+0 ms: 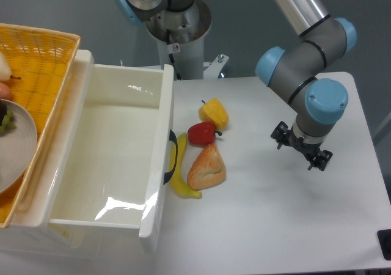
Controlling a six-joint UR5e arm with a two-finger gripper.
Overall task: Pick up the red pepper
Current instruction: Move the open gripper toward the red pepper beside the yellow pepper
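The red pepper [202, 133] is small and glossy with a short dark stem, lying on the white table between a yellow pepper [214, 112] behind it and a tan wedge of bread [207, 169] in front. My gripper [302, 150] hangs over the table well to the right of the pepper, pointing down and away from the camera. Its fingers are in view under the wrist, spread open. Nothing is seen held in it.
A yellow banana [181, 176] lies against the white bin [168, 122] at the left. A yellow woven basket [55, 49] with a plate stands at the far left. The robot base [177, 24] rises at the back.
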